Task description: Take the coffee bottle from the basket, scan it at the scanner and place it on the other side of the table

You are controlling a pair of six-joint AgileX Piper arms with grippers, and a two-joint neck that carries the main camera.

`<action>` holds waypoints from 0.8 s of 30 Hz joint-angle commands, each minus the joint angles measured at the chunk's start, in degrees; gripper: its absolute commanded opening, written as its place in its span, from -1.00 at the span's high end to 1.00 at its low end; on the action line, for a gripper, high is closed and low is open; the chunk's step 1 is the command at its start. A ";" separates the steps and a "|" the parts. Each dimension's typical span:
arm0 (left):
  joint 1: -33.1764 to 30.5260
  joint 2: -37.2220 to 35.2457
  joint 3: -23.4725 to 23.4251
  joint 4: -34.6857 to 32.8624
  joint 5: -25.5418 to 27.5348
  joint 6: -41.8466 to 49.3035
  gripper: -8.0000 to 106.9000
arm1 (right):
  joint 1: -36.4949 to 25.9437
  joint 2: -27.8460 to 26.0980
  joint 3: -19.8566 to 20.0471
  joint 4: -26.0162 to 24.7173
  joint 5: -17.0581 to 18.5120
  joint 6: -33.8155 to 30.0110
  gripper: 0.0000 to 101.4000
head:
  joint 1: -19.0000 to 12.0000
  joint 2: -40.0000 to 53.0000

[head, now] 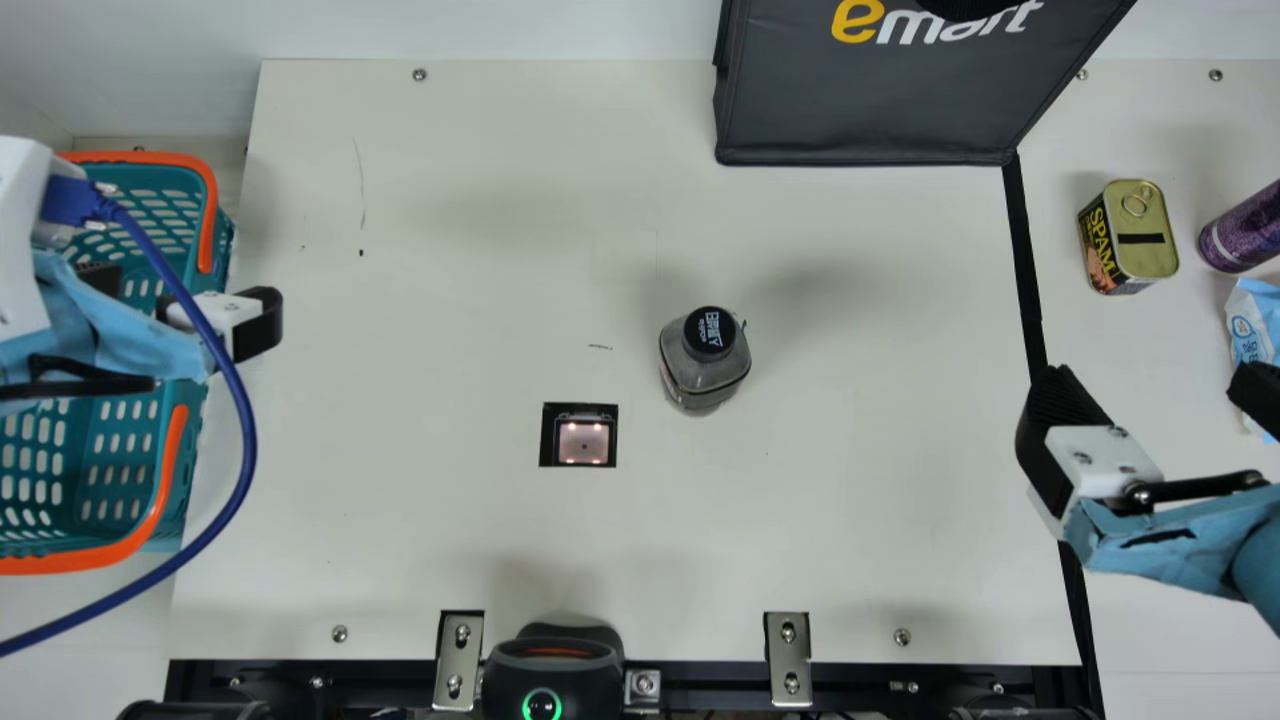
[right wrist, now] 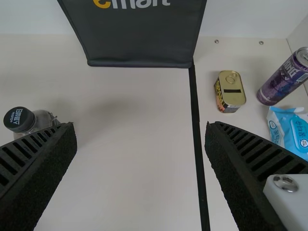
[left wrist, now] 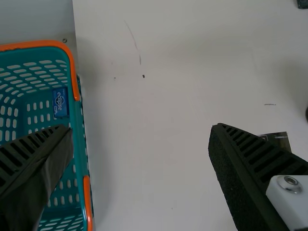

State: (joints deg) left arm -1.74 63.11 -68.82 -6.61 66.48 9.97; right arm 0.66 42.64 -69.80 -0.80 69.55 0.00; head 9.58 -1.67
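Observation:
The coffee bottle (head: 705, 372), clear with a black cap, stands on the table in the main view, right of the flat square scanner (head: 583, 440). My left gripper (head: 185, 302) is over the teal basket (head: 208, 210) and its inner edge, well left of the bottle. In the left wrist view, my left gripper (left wrist: 139, 132) is open and empty. My right gripper (head: 1150, 400) is near the black strip, right of the bottle. The right wrist view shows my right gripper (right wrist: 140, 127) open and empty, with the bottle (right wrist: 42, 120) beyond one finger.
A black bag (head: 860, 110) stands at the back. On the right are a yellow can (head: 1140, 235), a purple can (head: 1243, 230) and a blue-white packet (head: 1255, 335). A handheld scanner (head: 553, 675) sits at the front edge. A blue pack (left wrist: 60, 102) lies in the basket.

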 commanded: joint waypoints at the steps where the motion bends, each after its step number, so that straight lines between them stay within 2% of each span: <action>1: 0.00 0.00 0.00 0.00 0.00 0.00 -0.71 | 0.02 0.05 0.00 -0.02 -0.04 0.02 -0.87 | -1.66 0.09; 5: 0.00 0.00 0.00 0.00 0.00 0.00 -0.71 | 1.83 1.58 -0.15 0.06 -0.79 -0.72 -0.87 | -1.66 0.09; 12: 0.00 0.00 0.00 0.00 0.00 0.00 -0.71 | 7.56 7.94 -0.93 2.44 -2.34 -5.39 -0.87 | -1.66 0.09; 20: 0.00 0.00 0.00 0.00 0.00 0.00 -0.71 | 11.95 15.88 -3.00 7.29 -1.02 -12.43 -0.87 | -1.66 0.09; 24: 0.00 0.00 0.00 0.00 0.00 0.00 -0.71 | 12.76 19.71 -4.20 8.83 -0.58 -13.43 -0.87 | -1.66 0.09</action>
State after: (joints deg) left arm -1.74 63.11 -68.82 -6.61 66.48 9.97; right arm 13.31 60.70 -73.75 7.52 69.02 -13.55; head 9.58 -1.67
